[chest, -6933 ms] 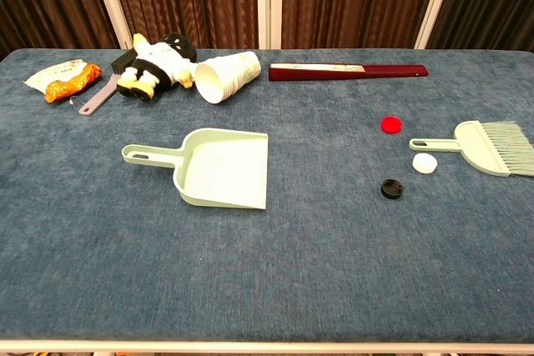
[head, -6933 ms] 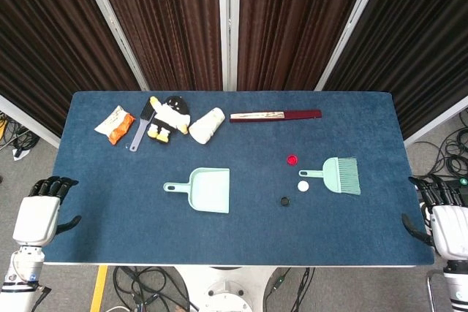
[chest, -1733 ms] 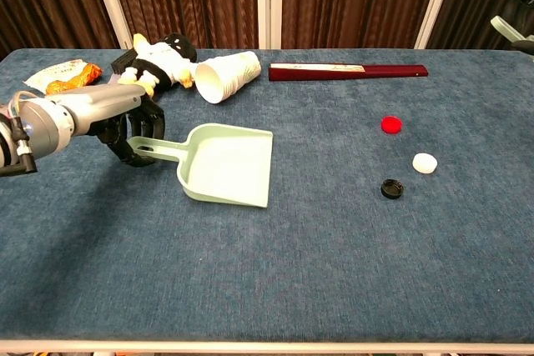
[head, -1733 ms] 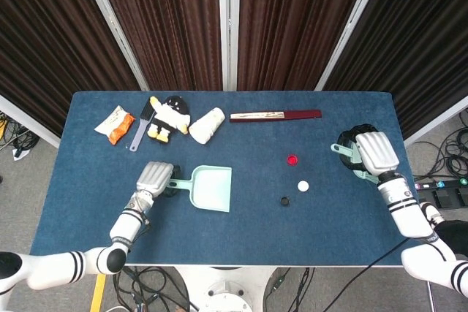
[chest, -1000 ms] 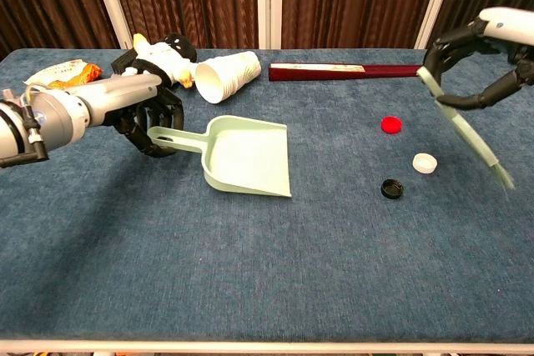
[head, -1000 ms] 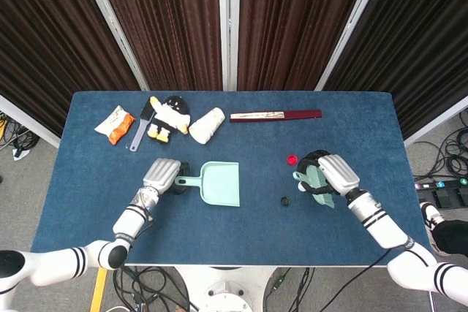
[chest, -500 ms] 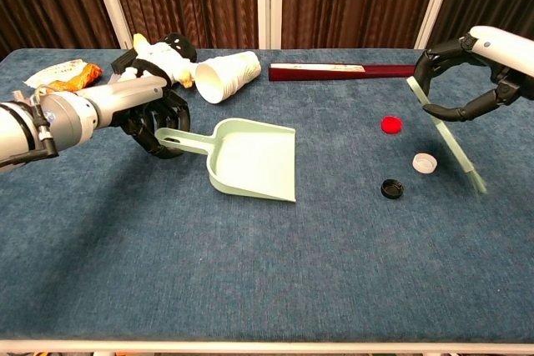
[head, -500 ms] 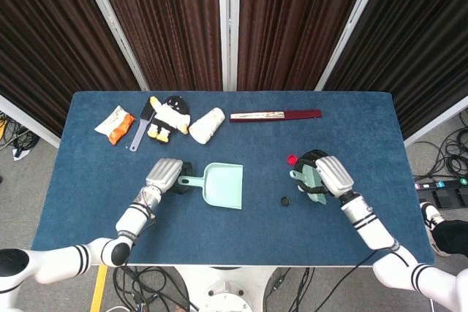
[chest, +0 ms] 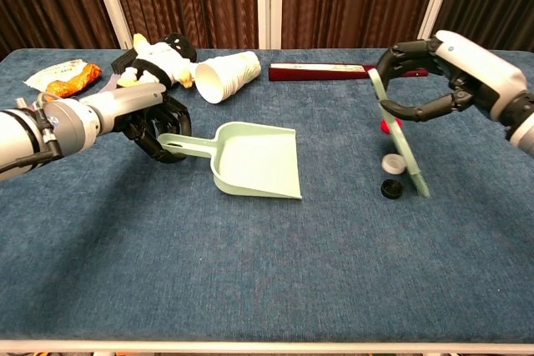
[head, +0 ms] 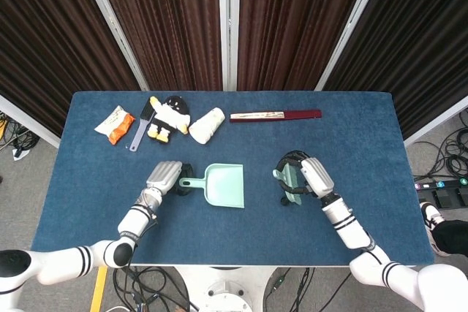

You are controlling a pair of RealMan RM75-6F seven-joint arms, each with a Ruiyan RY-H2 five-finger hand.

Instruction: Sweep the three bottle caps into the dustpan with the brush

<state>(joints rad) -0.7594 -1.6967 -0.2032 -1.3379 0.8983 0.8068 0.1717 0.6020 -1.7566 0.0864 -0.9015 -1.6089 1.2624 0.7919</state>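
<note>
Bottle caps are what we are after, but going left to right we first meet an orange snack packet point(chest: 64, 75) and a grey scraper point(head: 137, 135) at the table's point(chest: 267, 289) ten o'clock corner, then a black-and-white plush toy point(chest: 157, 60) and a toppled white paper cup point(chest: 226, 75) toward eleven o'clock.

Our left hand point(chest: 154, 125) grasps the handle of the mint dustpan point(chest: 254, 161), whose open mouth faces three o'clock, near the table's middle.

A dark red flat case point(chest: 334, 72) lies at about one o'clock.

Our right hand point(chest: 434, 77) clasps the handle of the brush point(chest: 400, 143), which slants downward with its bristle end on the cloth. The white cap point(chest: 393, 163) and black cap point(chest: 390, 188) sit just on the dustpan side of the bristles, the black one touching or nearly so (we cannot tell which). The red cap point(chest: 385, 126) peeks from behind the brush blade, at twelve o'clock of the white one.
</note>
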